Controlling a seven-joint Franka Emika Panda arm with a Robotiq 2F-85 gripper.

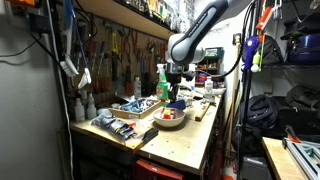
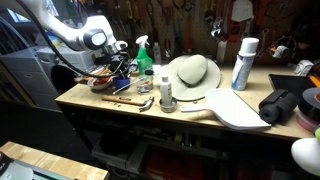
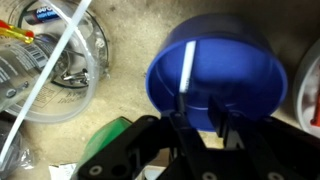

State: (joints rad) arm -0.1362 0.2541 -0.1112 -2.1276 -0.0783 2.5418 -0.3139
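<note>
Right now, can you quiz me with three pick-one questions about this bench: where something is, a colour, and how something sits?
1. Where is the stick?
A. in the bowl
B. on a hat
C. on the floor
2. What colour is the bowl?
A. red
B. blue
C. yellow
3. How does the bowl sit?
A. upside down
B. on its side
C. open side up

1 A: the wrist view shows the stick leaning inside the bowl.
2 B: its wall is blue.
3 C: its inside shows from above.

Blue bowl [image 3: 245, 60], white stick [image 3: 186, 65], black gripper [image 3: 203, 120]
</note>
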